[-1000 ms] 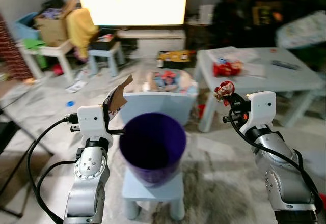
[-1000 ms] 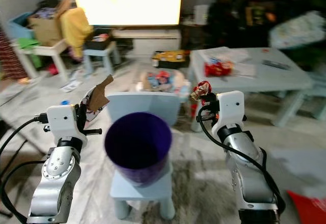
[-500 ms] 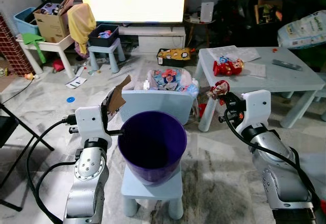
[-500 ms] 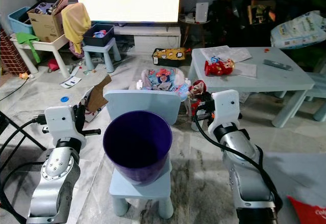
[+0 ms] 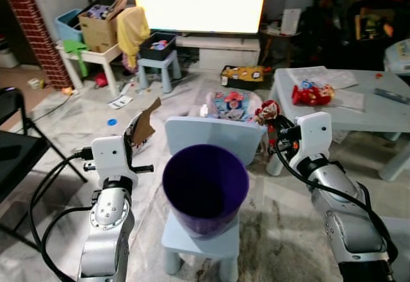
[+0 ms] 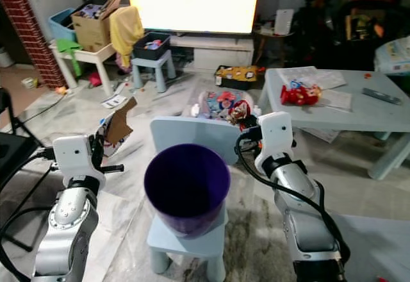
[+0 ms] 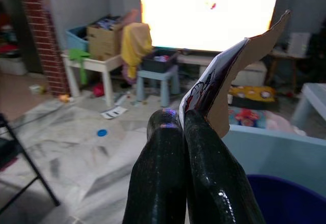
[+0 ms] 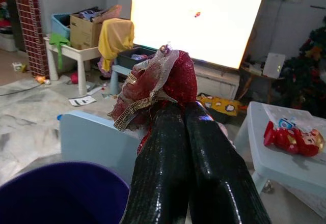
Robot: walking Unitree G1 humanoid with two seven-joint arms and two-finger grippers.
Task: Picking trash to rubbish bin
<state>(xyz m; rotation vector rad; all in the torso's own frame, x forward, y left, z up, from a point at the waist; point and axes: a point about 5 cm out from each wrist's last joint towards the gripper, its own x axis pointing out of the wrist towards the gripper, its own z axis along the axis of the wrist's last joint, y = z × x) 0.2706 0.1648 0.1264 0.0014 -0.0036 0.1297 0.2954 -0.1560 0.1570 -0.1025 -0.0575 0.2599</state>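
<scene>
Right gripper [image 5: 274, 123] pinches red wrapper [image 5: 266, 110], left gripper [image 5: 136, 142] pinches cardboard scrap [image 5: 147, 120], both flanking purple bin [image 5: 205, 186] at frame center; neither dropped yet, bin looks empty.

A cluttered home living room: bright television [image 5: 200, 1], toy-strewn low table [image 5: 359, 112], child's chair [image 5: 211, 142].

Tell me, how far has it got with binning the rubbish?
Both pieces are picked up: the left tool pinches a cardboard scrap, the right tool a red wrapper. Both hover beside the purple bin; dropping them in remains.
</scene>
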